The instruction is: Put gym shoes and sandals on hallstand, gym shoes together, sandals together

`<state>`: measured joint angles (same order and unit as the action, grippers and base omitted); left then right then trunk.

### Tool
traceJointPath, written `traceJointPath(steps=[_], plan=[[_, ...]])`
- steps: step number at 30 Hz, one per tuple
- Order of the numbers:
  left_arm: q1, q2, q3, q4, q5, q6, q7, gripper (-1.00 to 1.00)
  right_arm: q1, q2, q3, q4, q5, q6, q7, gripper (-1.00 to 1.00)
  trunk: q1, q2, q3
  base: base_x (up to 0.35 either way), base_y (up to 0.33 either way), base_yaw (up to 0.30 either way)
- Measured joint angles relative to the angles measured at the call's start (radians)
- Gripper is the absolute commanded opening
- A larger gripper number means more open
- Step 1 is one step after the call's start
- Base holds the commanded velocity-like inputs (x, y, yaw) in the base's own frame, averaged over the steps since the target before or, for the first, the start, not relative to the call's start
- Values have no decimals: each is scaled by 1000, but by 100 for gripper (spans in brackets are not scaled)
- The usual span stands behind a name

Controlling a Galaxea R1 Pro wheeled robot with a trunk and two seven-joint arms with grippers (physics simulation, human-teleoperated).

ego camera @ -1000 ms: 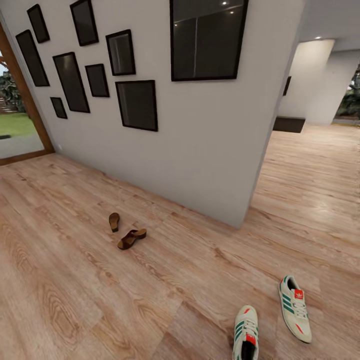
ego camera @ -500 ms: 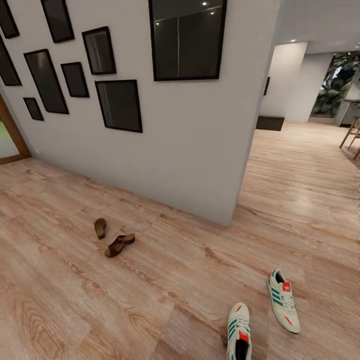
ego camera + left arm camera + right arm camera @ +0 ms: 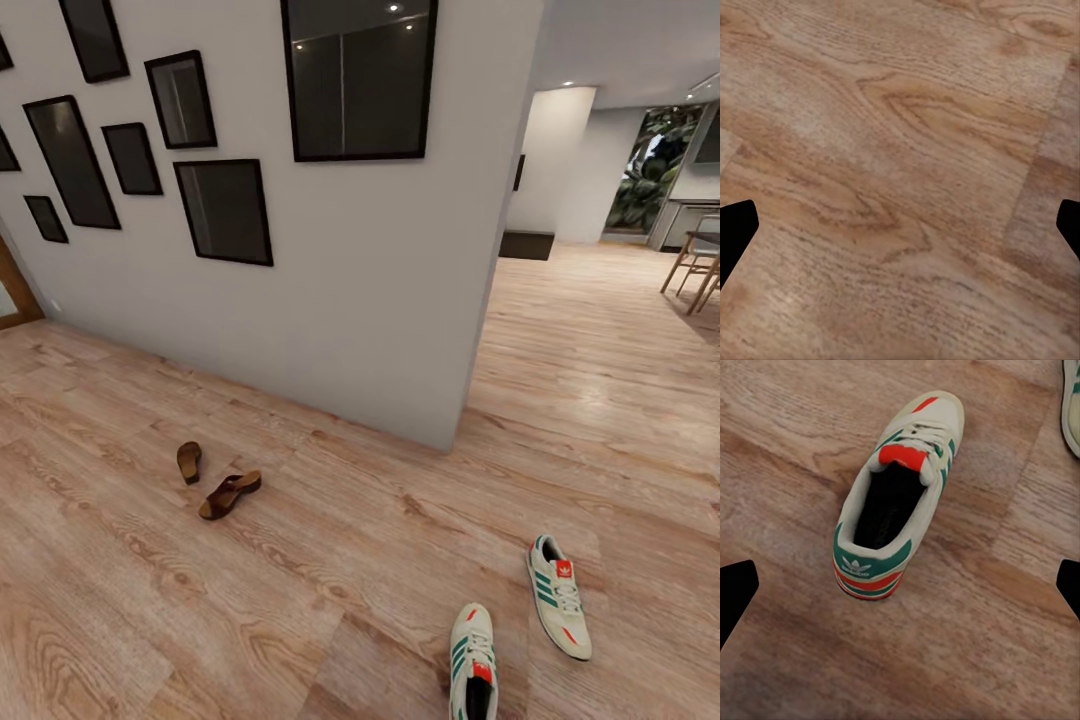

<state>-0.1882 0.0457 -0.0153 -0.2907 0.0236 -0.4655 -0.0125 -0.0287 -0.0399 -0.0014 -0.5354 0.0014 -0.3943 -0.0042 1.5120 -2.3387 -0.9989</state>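
Swinging right, the head camera has slid the whole scene leftward since a second ago; the shoes themselves lie where they lay on the planks.

Head view: the corridor floor (image 3: 330, 590) runs wide and woody. Two sandals (image 3: 229, 494) sit at about 8 o'clock from centre, the smaller-looking one (image 3: 188, 462) just up-left of its mate, near each other but apart. Down at 5 o'clock, the gym shoes: one (image 3: 558, 596) angled toe-down, the other (image 3: 473, 668) cut by the lower edge, well apart from the sandals. A grey wall (image 3: 380, 300) carries dark picture frames (image 3: 226, 211); chairs (image 3: 692, 268) show at 3 o'clock far off.

Left wrist view: bare wood grain (image 3: 900, 150), and the left gripper (image 3: 900, 225) with its dark fingertips (image 3: 735, 232) at the two side edges, spread wide, nothing between them.

Right wrist view: a gym shoe (image 3: 896, 495) lies on the floor at 12 o'clock of centre, heel tab nearest, its partner's edge (image 3: 1071, 405) at 1 o'clock. The right gripper (image 3: 900, 589) hangs above, fingertips (image 3: 735, 592) set wide apart, gripping nothing.
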Motion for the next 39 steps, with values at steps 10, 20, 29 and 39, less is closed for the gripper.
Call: traceJointPath(steps=[10,20,29,39], plan=[[0,0,0,0,0,0,0,100,0,0,1,0,1,-1,0,100,0,0,0,0,0,-3],[0,0,0,0,0,0,0,100,0,0,1,-1,0,0,1,100,0,0,0,0,0,0],[0,0,0,-1,0,0,0,100,0,0,0,-4,0,0,1,100,0,0,0,0,0,0],[-2,1,3,-3,0,2,0,100,0,1,0,-1,1,1,0,100,0,0,0,0,0,0]])
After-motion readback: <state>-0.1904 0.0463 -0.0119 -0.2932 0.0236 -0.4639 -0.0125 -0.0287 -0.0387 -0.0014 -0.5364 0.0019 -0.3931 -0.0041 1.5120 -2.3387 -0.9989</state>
